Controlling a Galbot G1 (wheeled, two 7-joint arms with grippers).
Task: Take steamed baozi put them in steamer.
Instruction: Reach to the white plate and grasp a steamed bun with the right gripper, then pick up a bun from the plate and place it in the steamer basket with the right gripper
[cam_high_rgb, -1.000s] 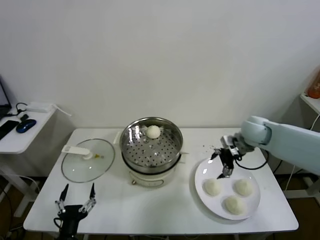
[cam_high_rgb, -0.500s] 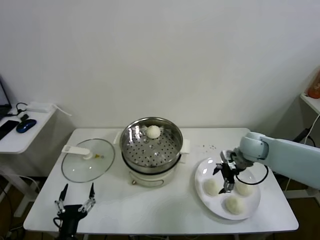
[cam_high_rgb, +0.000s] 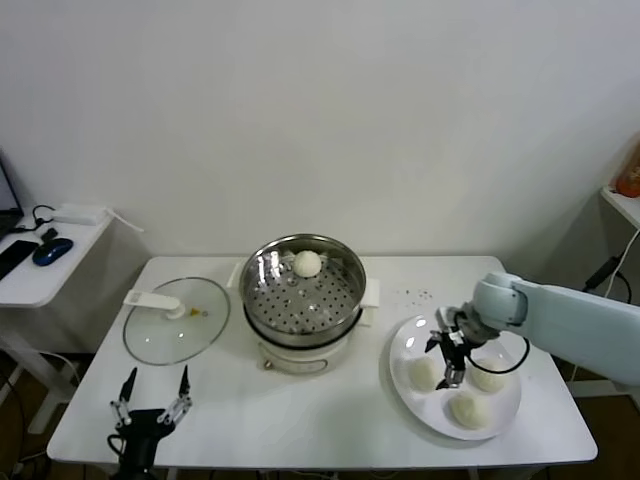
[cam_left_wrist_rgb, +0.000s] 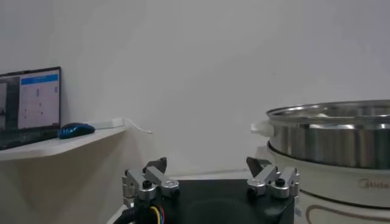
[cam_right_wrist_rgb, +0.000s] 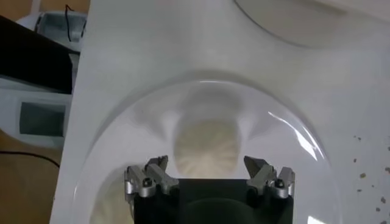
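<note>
Right pincer (cam_high_rgb: 446, 362) astride round baozi (cam_high_rgb: 425, 372).

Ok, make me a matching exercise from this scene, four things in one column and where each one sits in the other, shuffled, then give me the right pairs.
Things:
1. flat round glass lid with white handle
2. single off-white baozi bun
3. right end effector
4. left end effector

Places:
A. open, at the table's near left edge
B. inside the shiny round steel steamer basket
C. open, over a bun on the round white plate
D. lying on the white table, left of the steamer

Pairs: 1-D, 2-B, 3-C, 4-A
</note>
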